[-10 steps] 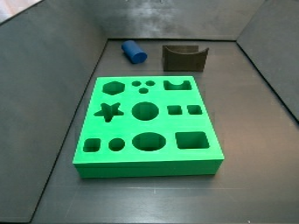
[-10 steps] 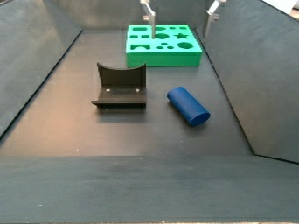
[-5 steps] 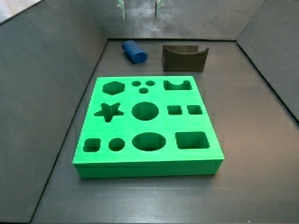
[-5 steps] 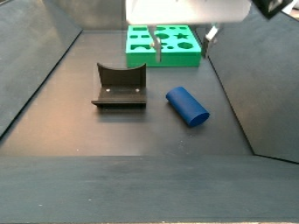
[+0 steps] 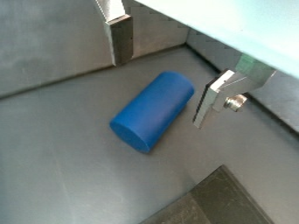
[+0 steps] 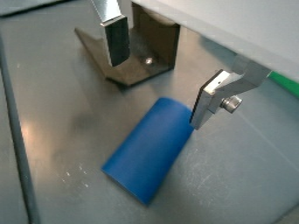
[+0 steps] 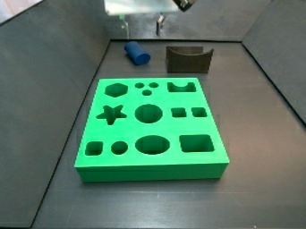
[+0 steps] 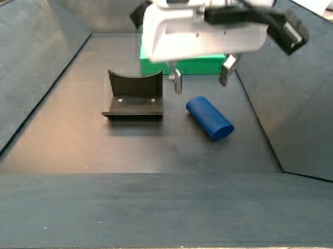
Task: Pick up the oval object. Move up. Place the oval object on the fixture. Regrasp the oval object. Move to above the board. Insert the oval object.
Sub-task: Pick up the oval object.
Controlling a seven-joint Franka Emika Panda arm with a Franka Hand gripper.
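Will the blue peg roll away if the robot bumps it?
Maybe a little. The oval object lies on its side on the smooth floor, so a nudge could rock it, though its oval shape probably stops a long roll. It looks solid and stiff. The open gripper hangs above it.

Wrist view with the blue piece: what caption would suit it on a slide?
Open hand poised above the blue oval object lying on the floor, the fixture just behind.

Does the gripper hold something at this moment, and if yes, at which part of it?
Nothing is held. The gripper is open above the oval object, which lies on the floor, its fingers clear of it.
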